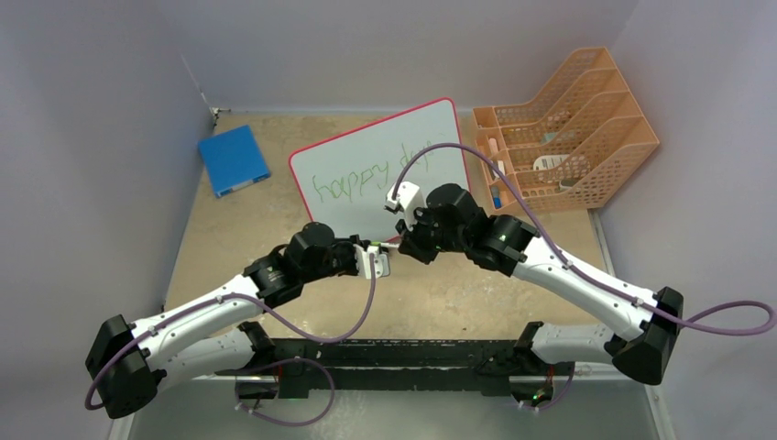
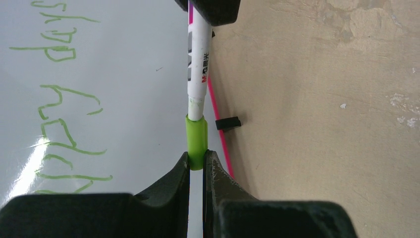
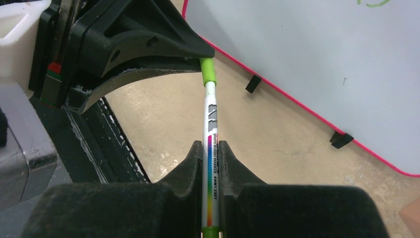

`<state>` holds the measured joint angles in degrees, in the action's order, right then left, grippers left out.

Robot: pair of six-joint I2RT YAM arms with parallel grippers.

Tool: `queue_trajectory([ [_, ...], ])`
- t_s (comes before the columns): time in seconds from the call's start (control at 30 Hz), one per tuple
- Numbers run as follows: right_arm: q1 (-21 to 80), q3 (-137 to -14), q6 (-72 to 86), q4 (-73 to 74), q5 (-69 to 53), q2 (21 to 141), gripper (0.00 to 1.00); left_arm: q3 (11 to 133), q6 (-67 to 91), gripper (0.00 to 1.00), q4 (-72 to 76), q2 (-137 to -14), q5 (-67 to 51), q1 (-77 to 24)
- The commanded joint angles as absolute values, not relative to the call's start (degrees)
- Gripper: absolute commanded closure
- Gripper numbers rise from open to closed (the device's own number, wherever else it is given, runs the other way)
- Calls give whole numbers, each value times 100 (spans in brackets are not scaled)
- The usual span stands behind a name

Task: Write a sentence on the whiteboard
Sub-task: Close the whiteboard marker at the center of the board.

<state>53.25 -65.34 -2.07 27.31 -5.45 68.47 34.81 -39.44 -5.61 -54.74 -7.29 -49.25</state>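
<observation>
Watching from above, I see both arms meet just off the near edge of the whiteboard point(image 1: 366, 156), sharing one marker point(image 2: 198, 59) between them. The left gripper point(image 2: 196, 161) is pinched almost closed on the end of the green cap point(image 2: 196, 139). The right gripper point(image 3: 211, 151) is clamped round the white barrel, about halfway along.

The sentence point(image 1: 353, 183), green cursive reading "happy days", slants across the board's face. The writing looks finished to me, but whether the cap is fully seated I cannot tell.

The marker looks light, stiff and smooth. I'd say it could twist or slip in an off-centre pinch, so the mid-barrel hold seems right.

The board looks rigid, light and glossy, and it sits on small feet like the black foot point(image 2: 228, 123) at its edge. A firm shove would probably slide it, and the ink would likely smear at a touch. If it has to be handled, the red rim point(image 3: 297, 104) is the place to take it.
</observation>
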Motion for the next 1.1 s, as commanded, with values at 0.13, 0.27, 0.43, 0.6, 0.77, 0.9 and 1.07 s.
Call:
queue_trajectory([
  [0.13,5361,-6854,-179,2688,-494,6966,100,3857,-3753,100,-589,-5393,-1264,-4904],
  [0.27,5361,-6832,-226,2716,-650,7063,100,3867,-3746,100,-624,-5300,-1505,-4905],
  [0.43,5360,-6870,-229,2753,-616,7189,100,3915,-3675,100,-641,-5187,-1749,-4909],
  [0.6,5361,-6873,-246,2698,-714,7295,100,3979,-3573,100,-652,-5199,-2024,-4904],
  [0.77,5364,-6906,-263,2733,-789,7462,100,4029,-3445,100,-592,-5076,-2302,-4905],
  [0.9,5366,-6940,-264,2738,-843,7559,100,4051,-3388,100,-542,-5004,-2432,-4913],
  [1.07,5378,-7026,-177,2720,-954,7727,100,4008,-3231,100,-271,-4913,-2556,-4918],
])
